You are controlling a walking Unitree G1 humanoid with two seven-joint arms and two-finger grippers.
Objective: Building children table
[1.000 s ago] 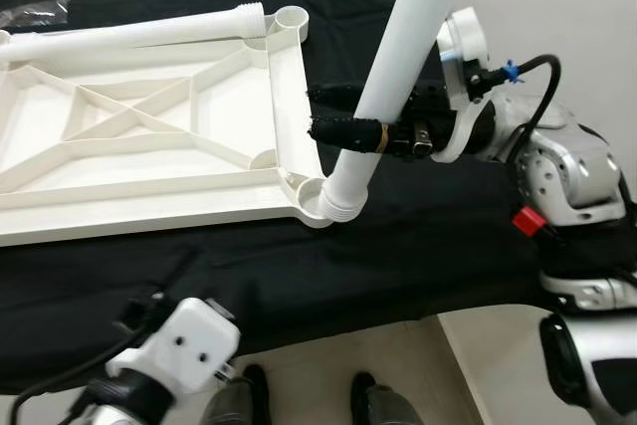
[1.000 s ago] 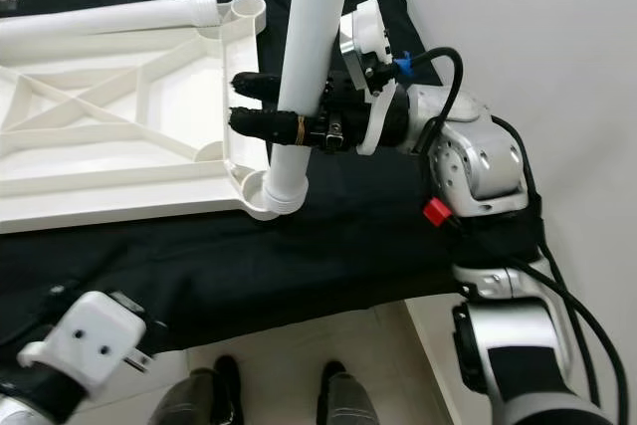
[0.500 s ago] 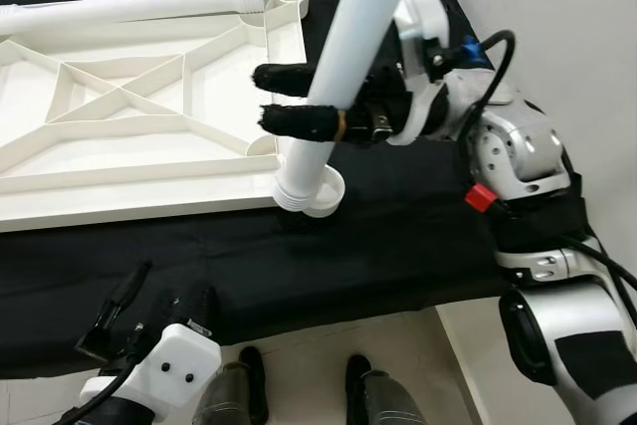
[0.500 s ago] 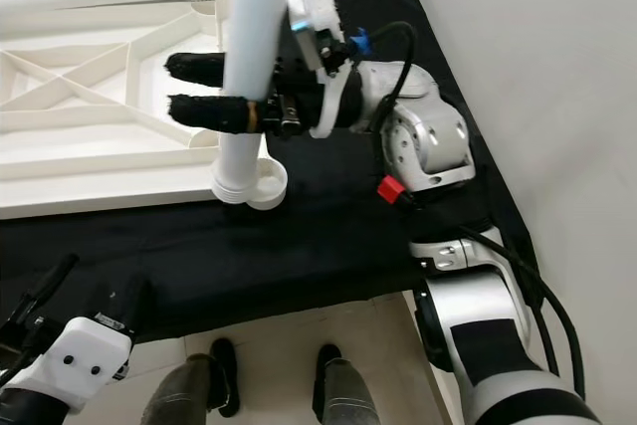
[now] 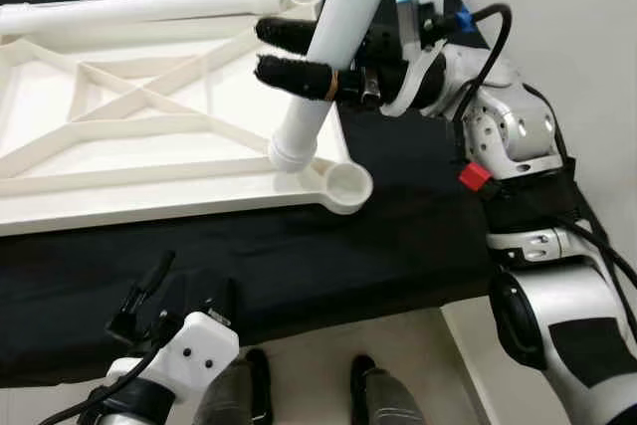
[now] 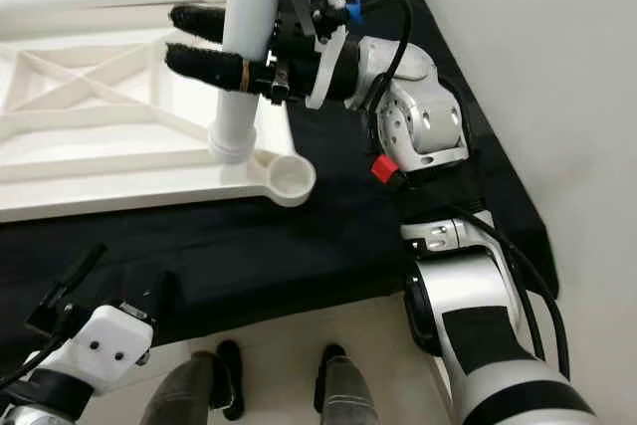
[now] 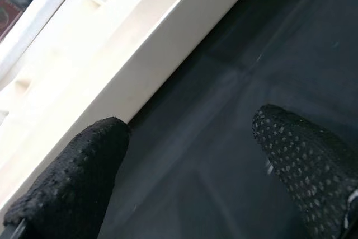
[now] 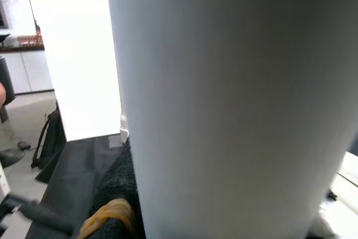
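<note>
A desk (image 5: 418,236) under black cloth stands against a pale wall, carrying a white ribbed tabletop (image 5: 149,136) lying underside up. The right gripper (image 5: 289,53) is clenched on a white leg (image 5: 333,32), one finger either side. The leg's long axis runs steeply, leaning up toward the robot's right, threaded end (image 5: 290,154) pointing down over the tabletop's near rail, just beside the open corner socket (image 5: 347,184). A second leg (image 5: 139,7) lies lengthwise along the far edge. The left gripper (image 7: 184,177) hangs low with fingers spread, grasping nothing, near the tabletop's edge.
</note>
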